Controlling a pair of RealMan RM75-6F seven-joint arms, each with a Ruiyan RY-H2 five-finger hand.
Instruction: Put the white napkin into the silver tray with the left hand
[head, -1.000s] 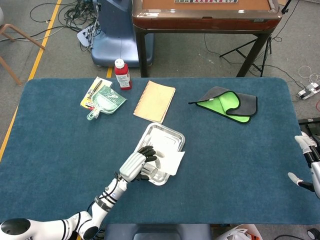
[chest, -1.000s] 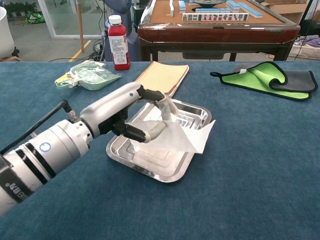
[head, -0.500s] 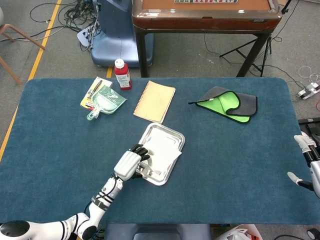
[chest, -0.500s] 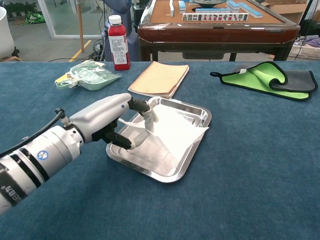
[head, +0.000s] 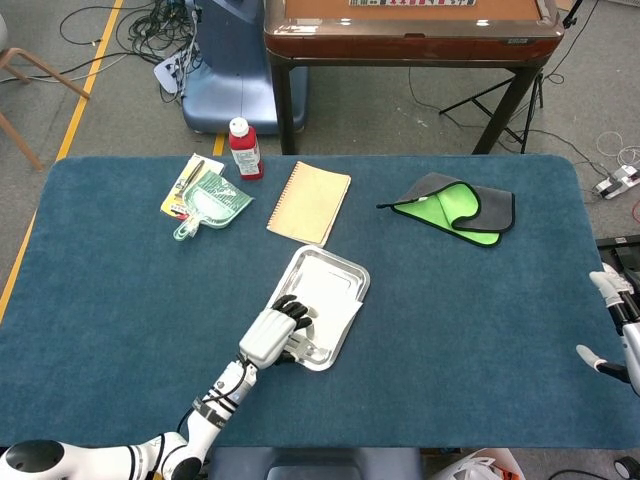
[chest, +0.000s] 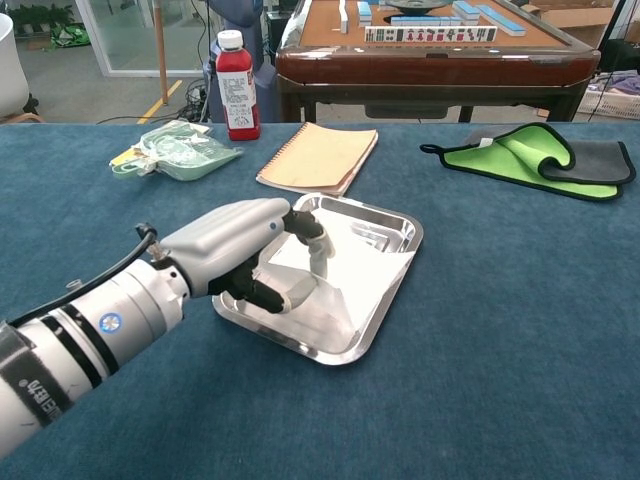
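The napkin (chest: 345, 270) lies in the tray (chest: 395, 221), one edge draped up on the rim at about 3 o'clock. The left robot hand (chest: 262, 262) rests over the tray's 8 o'clock corner, fingers curled down onto the napkin; it seems to be pinching or pressing the paper, but whether it truly grips cannot be told from either view. The right robot hand (head: 612, 320) sits at the counter's far right edge, apart from everything, holding nothing, fingers apart.

The napkin is thin, light and limp. It will crease, cling to the fingers and lift with them, so it is best taken by a pinch at a corner or fold. The tray is smooth metal and probably slides easily on a push.

The counter (head: 480, 330) is covered in blue cloth with some grip. At 11 o'clock from the tray are a red bottle (head: 244, 148) and a green packet (head: 212, 197); a tan notebook (head: 309, 202) lies at 12, a green-and-grey cloth (head: 458, 208) at 2. Beyond stand a wooden table (head: 410, 30) and floor cables.
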